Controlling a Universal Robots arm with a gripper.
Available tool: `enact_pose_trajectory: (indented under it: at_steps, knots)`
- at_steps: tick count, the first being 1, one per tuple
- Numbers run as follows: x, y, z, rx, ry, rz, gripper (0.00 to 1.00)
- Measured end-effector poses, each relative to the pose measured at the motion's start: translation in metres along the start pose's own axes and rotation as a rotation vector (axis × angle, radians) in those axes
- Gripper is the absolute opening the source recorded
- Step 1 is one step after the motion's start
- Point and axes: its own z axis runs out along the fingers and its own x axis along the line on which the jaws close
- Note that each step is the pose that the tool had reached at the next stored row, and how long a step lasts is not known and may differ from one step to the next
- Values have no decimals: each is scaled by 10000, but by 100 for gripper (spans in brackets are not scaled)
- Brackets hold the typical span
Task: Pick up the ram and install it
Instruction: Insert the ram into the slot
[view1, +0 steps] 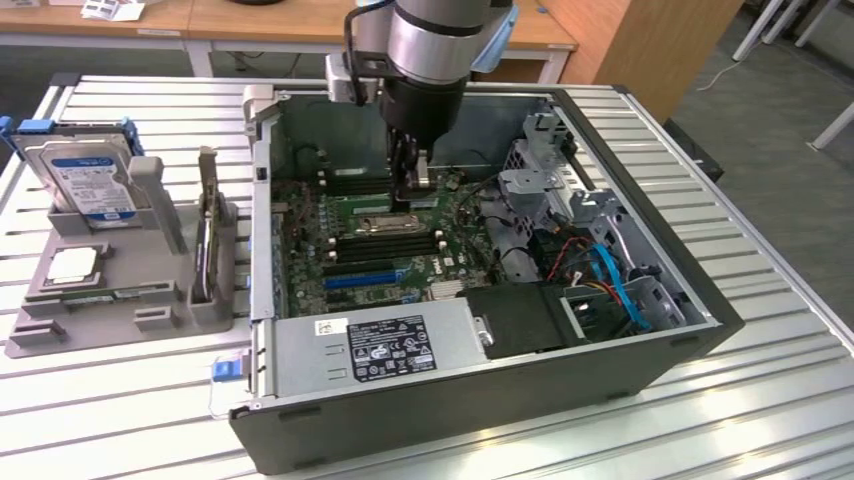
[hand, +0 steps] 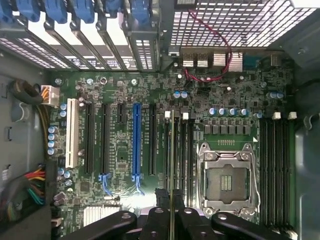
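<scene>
The gripper (view1: 415, 172) hangs low inside the open computer case (view1: 641, 365), in the upper centre of the exterior view. Its jaws are drawn narrow on the ram (hand: 172, 150), which the wrist view shows edge-on as a thin line between the dark fingers (hand: 162, 200). The ram runs parallel to the black memory slots (hand: 187, 155) just beside the CPU socket (hand: 227, 175) and sits over that bank. Whether its lower edge touches a slot cannot be told.

Over the motherboard (view1: 400, 255) there is open room around the gripper. The case's rear wall stands close behind it, and the metal drive cage (view1: 554, 165) rises toward the exterior view's right. The power supply (view1: 380, 345) closes off the near end of the case.

Outside the case, toward the exterior view's left, a grey holder (view1: 94, 310) stands on the slatted table (view1: 761, 400), well apart from the gripper, with a hard drive (view1: 87, 180) upright in it.
</scene>
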Motion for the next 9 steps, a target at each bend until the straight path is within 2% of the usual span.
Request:
enact_pose_trajectory:
  at_steps: [3,9]
  knots:
    - [0,-3,54,0,1,-1,14]
    - [-3,-6,95,-9,1,1,14]
